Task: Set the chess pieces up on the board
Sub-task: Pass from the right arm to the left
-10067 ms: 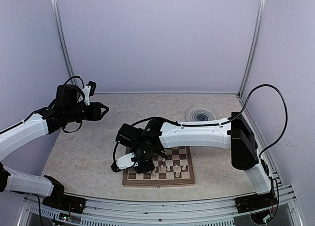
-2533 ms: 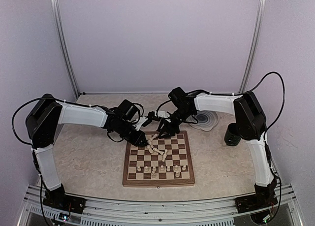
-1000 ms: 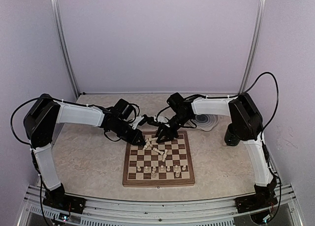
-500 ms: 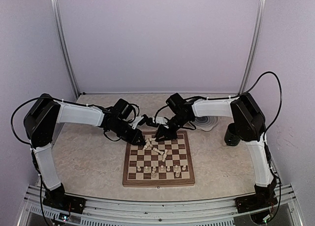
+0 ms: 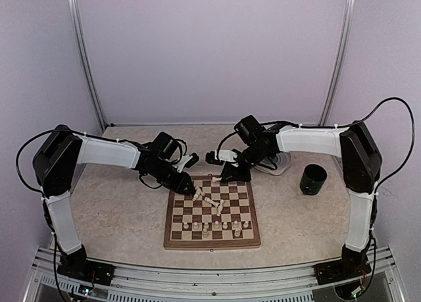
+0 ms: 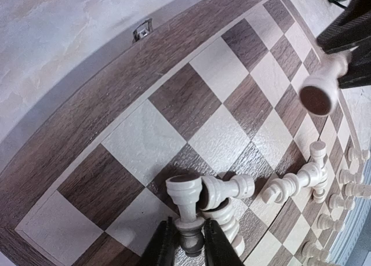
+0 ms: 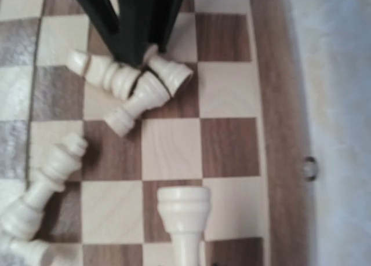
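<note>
- The left tool (image 5: 193, 191) is down at the far left corner of the board (image 5: 212, 244). Its fingers are opening round the stem of a loose piece (image 6: 185, 211) in the heap of toppled chess pieces (image 5: 210, 201).
- The right tool (image 5: 228, 176) is by the board's far edge, gripping a lifted piece (image 7: 182, 217) that looks clear of the squares.
- Each of these pieces runs along the fingers round it, broad base pointing away from the tool.
- The lifted piece shows its dark round underside to the left wrist view, so its long axis seems nearer level than upright.
- The step in hand, I'd judge, is standing each one on its home square.
- To do that well, turn the wrist until the base faces straight down and lower onto the middle of one square. Let go only once the piece sits flat.
- The left tool should draw its piece out slowly, since neighbours lie touching it and could roll.
- A few standing pieces (image 5: 220, 228) occupy the near rows.
</note>
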`<action>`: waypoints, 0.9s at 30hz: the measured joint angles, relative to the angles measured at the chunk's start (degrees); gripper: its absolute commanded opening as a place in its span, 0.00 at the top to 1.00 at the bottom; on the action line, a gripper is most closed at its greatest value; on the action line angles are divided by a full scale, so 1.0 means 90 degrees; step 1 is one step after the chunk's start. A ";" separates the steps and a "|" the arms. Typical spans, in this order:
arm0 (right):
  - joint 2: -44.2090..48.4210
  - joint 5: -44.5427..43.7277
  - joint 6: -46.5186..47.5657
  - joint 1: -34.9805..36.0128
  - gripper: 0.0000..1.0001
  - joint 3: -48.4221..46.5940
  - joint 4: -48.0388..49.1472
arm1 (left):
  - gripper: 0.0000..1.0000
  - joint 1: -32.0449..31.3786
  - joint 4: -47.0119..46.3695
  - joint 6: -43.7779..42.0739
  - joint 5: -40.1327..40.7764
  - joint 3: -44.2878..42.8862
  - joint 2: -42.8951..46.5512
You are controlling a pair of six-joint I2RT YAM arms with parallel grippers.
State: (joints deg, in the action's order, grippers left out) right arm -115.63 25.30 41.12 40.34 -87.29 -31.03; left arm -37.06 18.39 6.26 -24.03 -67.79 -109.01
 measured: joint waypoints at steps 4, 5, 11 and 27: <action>0.0454 -0.0146 0.0010 0.0019 0.88 0.0027 -0.0107 | 0.60 0.0000 -0.0063 0.0165 0.0002 0.0034 0.0231; 0.0573 -0.0180 0.0012 0.0029 0.87 0.0041 -0.0129 | 0.58 0.0000 -0.0117 0.0223 -0.0012 0.0070 0.0352; 0.1141 -0.0296 0.0012 0.0136 0.87 0.0080 -0.0270 | 0.51 -0.0087 -0.1103 0.0916 -0.0221 0.0542 0.1579; 0.1651 -0.0185 -0.0010 0.0444 0.87 0.0248 -0.0362 | 0.53 -0.0682 -0.2849 0.2285 -0.0622 0.0707 0.1564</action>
State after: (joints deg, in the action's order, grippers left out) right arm -100.77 23.64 41.04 44.34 -85.06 -34.28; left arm -43.20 -7.25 26.83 -29.63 -61.43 -94.94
